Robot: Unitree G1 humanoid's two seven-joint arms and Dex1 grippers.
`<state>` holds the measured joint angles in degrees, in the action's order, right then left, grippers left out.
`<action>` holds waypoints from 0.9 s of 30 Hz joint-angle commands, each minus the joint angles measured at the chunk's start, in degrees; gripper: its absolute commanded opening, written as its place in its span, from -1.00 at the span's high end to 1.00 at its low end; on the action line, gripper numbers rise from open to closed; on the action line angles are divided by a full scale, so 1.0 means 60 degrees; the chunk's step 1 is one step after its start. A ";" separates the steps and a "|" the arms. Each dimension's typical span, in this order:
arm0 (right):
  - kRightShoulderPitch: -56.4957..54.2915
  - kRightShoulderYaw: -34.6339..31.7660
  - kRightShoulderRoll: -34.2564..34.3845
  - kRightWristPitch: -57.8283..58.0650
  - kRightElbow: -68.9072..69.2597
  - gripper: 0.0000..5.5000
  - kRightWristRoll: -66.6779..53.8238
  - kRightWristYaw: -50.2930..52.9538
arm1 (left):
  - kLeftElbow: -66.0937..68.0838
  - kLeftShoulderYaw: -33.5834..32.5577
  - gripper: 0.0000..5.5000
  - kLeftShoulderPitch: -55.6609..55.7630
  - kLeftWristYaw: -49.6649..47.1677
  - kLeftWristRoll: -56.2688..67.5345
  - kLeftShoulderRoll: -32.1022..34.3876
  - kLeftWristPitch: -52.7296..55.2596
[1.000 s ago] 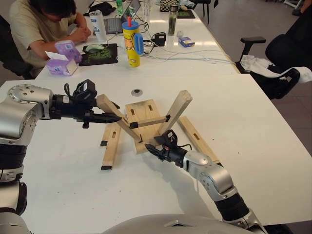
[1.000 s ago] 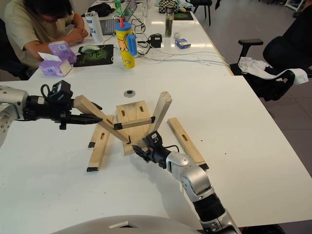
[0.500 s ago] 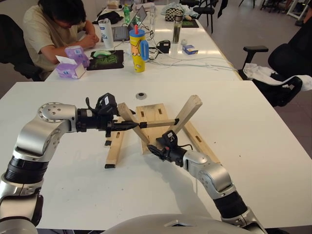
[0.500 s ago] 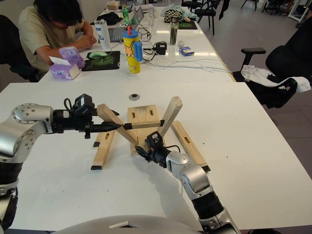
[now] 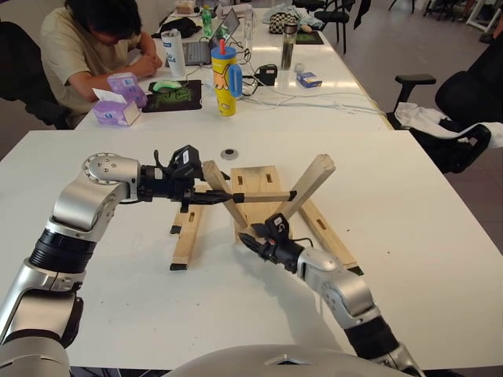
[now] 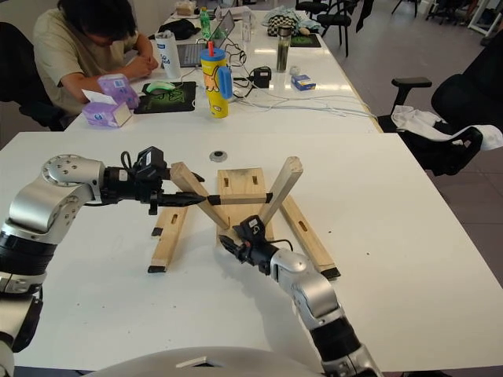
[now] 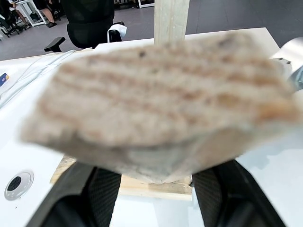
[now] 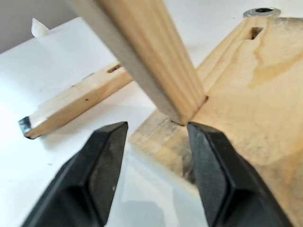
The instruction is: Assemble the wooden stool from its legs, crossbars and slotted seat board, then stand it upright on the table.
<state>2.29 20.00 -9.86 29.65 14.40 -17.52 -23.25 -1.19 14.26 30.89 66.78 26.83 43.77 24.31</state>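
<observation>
— Head camera?
— My left claw (image 5: 222,198) grips the slanted leg (image 5: 236,214) standing on the flat seat board (image 5: 263,179).
— Left wrist?
— Leg clamped between fingers (image 7: 90,198).
— Right wrist?
— My right claw (image 8: 156,126) gapes empty around that leg's foot.

Seat board (image 5: 255,179), raised leg (image 8: 142,52) and loose leg (image 5: 185,236) are all showing pale wood with fine grain. Loose leg is carrying black end caps. Table (image 5: 424,204) is reading plain white. Left gripper (image 5: 216,196) and right gripper (image 5: 247,242) are showing black fingers. Cup (image 5: 225,75) is showing yellow, blue handle.
</observation>
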 commanded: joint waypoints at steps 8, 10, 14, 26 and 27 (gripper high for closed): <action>-0.1762 -0.0102 -0.0020 -0.0913 0.3339 0.80 0.3224 0.2466 | 0.0507 0.1704 0.27 -0.0148 -0.0194 -0.1512 -0.0064 0.0846; -0.2082 0.0278 0.0125 -0.1388 0.3090 0.91 0.4002 0.2801 | 0.0528 0.1699 0.27 0.0053 -0.0176 -0.1438 -0.0160 0.0901; -0.1923 0.1005 0.0238 -0.0916 0.1825 1.00 0.4983 0.3034 | 0.0993 0.1377 0.27 0.0035 -0.0297 -0.1128 -0.0562 0.0825; -0.0987 0.0776 0.0364 -0.0938 -0.1967 1.00 0.4135 0.2100 | 0.0849 0.0116 0.27 -0.2167 -0.1139 0.0280 -0.3141 -0.0479; -0.0966 0.0612 0.0373 -0.1820 -0.1663 1.00 0.3927 0.2032 | 0.0841 0.0223 0.27 -0.2320 -0.1145 0.0103 -0.3148 -0.0607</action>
<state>-11.05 25.09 -6.68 22.78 14.52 11.54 -6.42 1.99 9.05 24.63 58.58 28.51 29.90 18.61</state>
